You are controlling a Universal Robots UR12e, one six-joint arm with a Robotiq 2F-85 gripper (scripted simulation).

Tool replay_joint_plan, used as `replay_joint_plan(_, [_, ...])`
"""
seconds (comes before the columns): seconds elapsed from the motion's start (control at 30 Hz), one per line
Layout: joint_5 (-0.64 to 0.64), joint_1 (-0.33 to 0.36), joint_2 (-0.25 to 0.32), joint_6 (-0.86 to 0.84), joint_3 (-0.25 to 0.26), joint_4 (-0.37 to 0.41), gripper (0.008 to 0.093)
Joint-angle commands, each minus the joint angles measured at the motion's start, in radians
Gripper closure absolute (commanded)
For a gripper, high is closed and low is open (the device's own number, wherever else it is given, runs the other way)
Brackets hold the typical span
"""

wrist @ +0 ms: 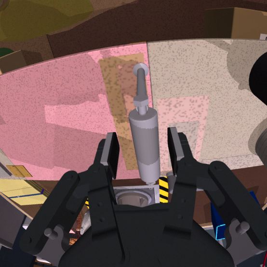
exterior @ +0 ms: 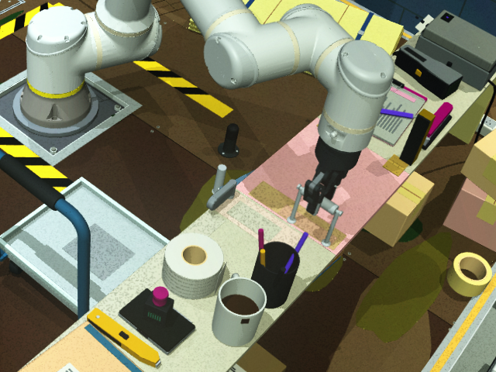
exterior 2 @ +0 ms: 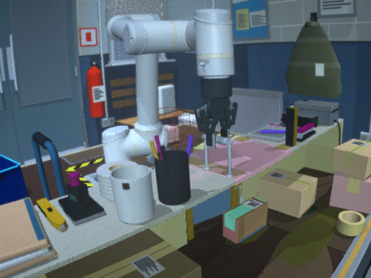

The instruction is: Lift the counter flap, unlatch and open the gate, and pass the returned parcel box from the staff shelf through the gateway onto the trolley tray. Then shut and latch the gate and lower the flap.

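Observation:
The gate below the counter is mostly hidden; only its grey latch lever (exterior: 221, 193) shows at the counter's far edge. The pink counter flap (exterior: 320, 176) lies flat in the counter. Its grey bar handle (exterior: 316, 205) stands on two posts near the flap's free edge. My gripper (exterior: 318, 208) is down over the handle, open, with the bar (wrist: 145, 144) between its fingers, and it holds nothing. The parcel box (exterior 2: 247, 218) with a teal top sits on the floor by the counter. The trolley tray (exterior: 76, 240) stands on the far side, left.
Behind the flap are a clipboard (exterior: 394, 116), a stapler (exterior: 438, 120) and printers (exterior: 448, 52). A black pen cup (exterior: 275, 276), a white mug (exterior: 239, 310), a tape roll (exterior: 193, 264) and a scanner (exterior: 157, 318) crowd the counter near the handle. Cardboard boxes (exterior: 400, 208) lie on the floor.

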State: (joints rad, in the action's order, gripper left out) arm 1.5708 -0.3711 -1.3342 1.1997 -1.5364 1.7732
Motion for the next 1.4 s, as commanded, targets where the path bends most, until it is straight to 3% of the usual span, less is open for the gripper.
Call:
replay_joint_plan(0.0, [0.0,0.0,-0.001,0.0,0.001,0.0,0.0484])
replay_joint_plan(0.2, [0.0,0.0,-0.001,0.0,0.001,0.0,0.0499])
replay_joint_plan(0.93, [0.0,0.0,-0.001,0.0,0.001,0.0,0.0934])
replay_joint_plan(1.37, [0.0,0.014,-0.013,0.014,0.045,-0.056,0.0934])
